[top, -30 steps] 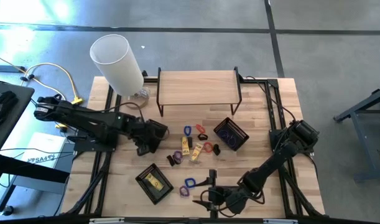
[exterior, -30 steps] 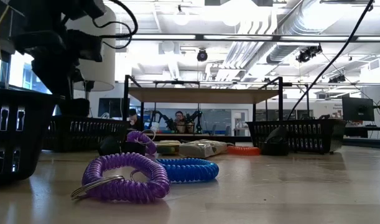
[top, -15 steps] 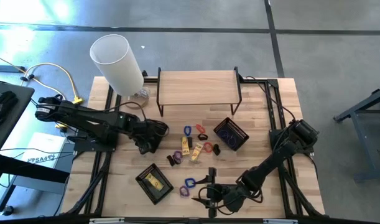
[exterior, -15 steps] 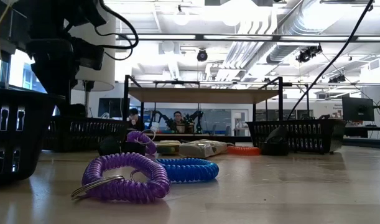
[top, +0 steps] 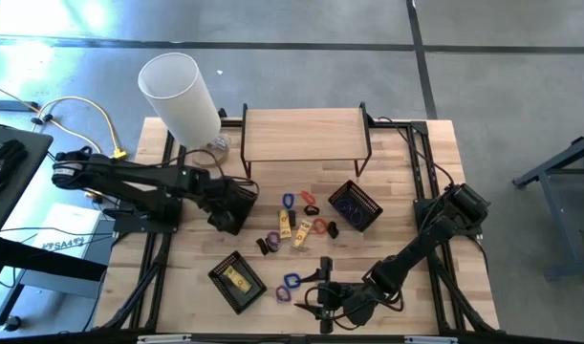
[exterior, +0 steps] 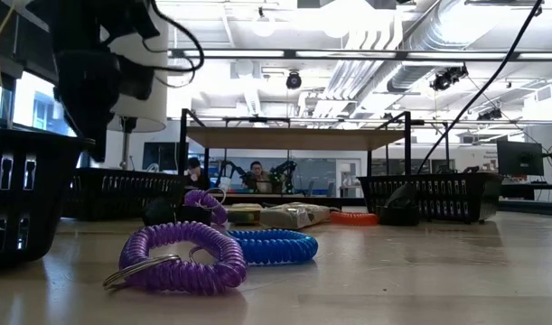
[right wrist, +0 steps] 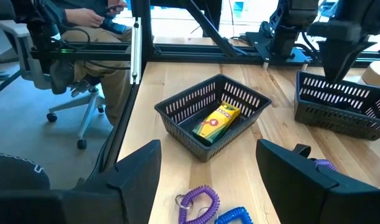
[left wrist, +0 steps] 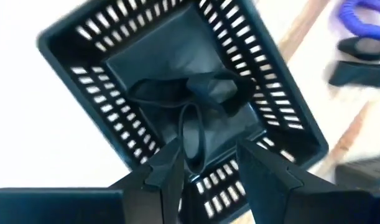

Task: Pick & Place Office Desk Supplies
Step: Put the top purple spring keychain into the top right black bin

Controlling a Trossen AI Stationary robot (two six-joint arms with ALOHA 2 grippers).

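From above, the left gripper [top: 236,204] hangs over a black basket [top: 242,198] at centre-left, positioned to drop a piece in. Loose supplies [top: 298,225] lie mid-table. Its wrist view shows fingers [left wrist: 171,177] spread above dark clips [left wrist: 186,99] in the basket. At the bottom edge, the right gripper [right wrist: 208,180] waits, spread, facing a basket holding a yellow packet [right wrist: 217,119].
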